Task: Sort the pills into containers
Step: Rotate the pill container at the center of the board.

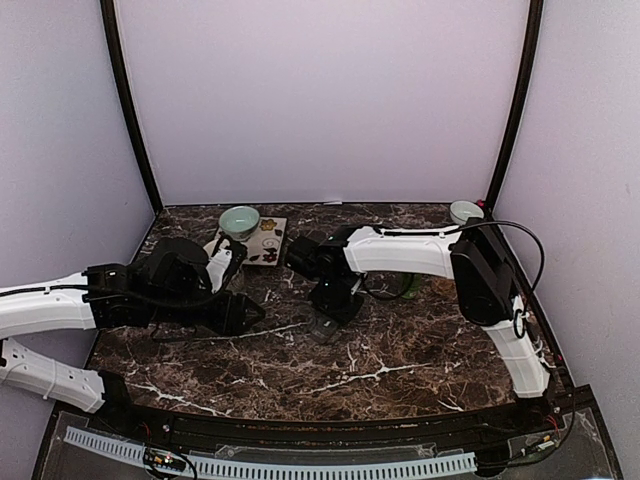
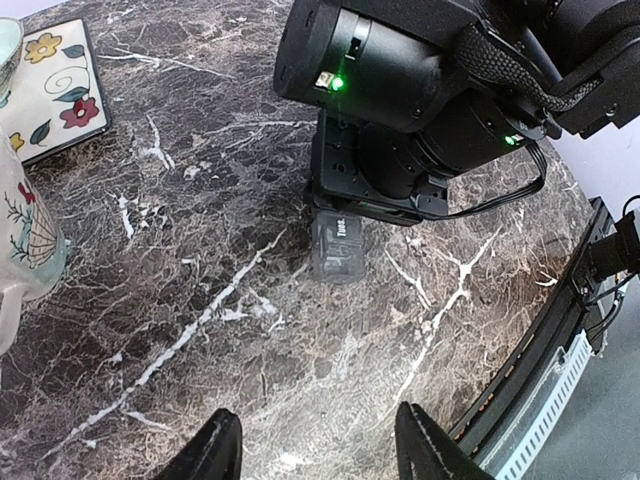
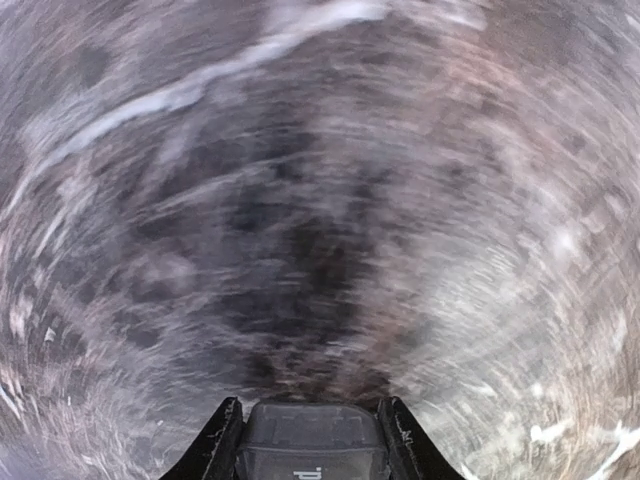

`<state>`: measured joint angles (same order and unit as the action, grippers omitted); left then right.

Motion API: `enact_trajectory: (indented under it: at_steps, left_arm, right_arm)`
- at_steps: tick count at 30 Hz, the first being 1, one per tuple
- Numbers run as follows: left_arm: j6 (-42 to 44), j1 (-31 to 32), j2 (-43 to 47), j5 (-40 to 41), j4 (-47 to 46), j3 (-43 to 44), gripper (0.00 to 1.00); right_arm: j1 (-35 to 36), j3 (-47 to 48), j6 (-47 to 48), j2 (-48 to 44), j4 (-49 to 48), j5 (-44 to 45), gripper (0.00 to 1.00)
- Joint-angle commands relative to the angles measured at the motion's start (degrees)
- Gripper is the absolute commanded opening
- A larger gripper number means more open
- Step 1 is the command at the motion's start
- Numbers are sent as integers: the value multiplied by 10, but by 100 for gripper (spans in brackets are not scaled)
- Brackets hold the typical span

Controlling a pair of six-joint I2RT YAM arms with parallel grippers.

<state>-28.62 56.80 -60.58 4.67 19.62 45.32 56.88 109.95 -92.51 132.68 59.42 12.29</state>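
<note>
One dark grey translucent container [image 3: 312, 445] with white lettering sits squeezed between my right gripper's [image 3: 311, 405] fingers, low over the marble; that view is smeared by motion. The left wrist view shows the same container [image 2: 338, 250] sticking out under the right wrist. From above, the right gripper [image 1: 327, 315] points down at mid-table. My left gripper [image 2: 317, 415] hovers to its left, open, with only bare marble between its fingers [image 2: 222, 440]. I cannot make out any pills.
A flowered tile [image 1: 266, 242] and a pale teal bowl [image 1: 240, 220] lie at the back left. A white patterned mug [image 2: 25, 240] stands near the left gripper. Another small bowl [image 1: 465, 211] is at the back right corner. The table's front rail [image 2: 560, 330] runs close by.
</note>
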Motion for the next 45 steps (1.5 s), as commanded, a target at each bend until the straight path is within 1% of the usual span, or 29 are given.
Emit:
enact_trajectory:
  at_steps: [1,9,15,20,24,30,33,37,45]
  left_arm:
    - [10,2,29,-7,24,-10,56]
    - [15,2,48,1,48,-8,56]
    - [21,2,46,1,56,-4,56]
    - [23,2,43,1,58,-6,56]
    - [24,2,41,4,60,-5,56]
    - [28,2,37,9,62,-1,56]
    - [26,2,35,11,59,-1,56]
    - [23,2,30,10,54,-1,56]
    - [19,2,22,17,44,3,56]
  right_arm:
    - [7,14,-169,10,78,25,13]
    - [4,-5,-297,-12,98,76,19]
    - [-4,2,-347,-6,108,95,21]
    - [-9,2,-372,6,85,89,25]
    - [-11,7,-374,11,59,95,33]
    - [-11,10,-360,8,41,115,55]
    - [-11,11,-350,4,36,120,63]
    - [-10,7,-342,-5,35,126,67]
    - [-2,1,-311,-39,39,164,69]
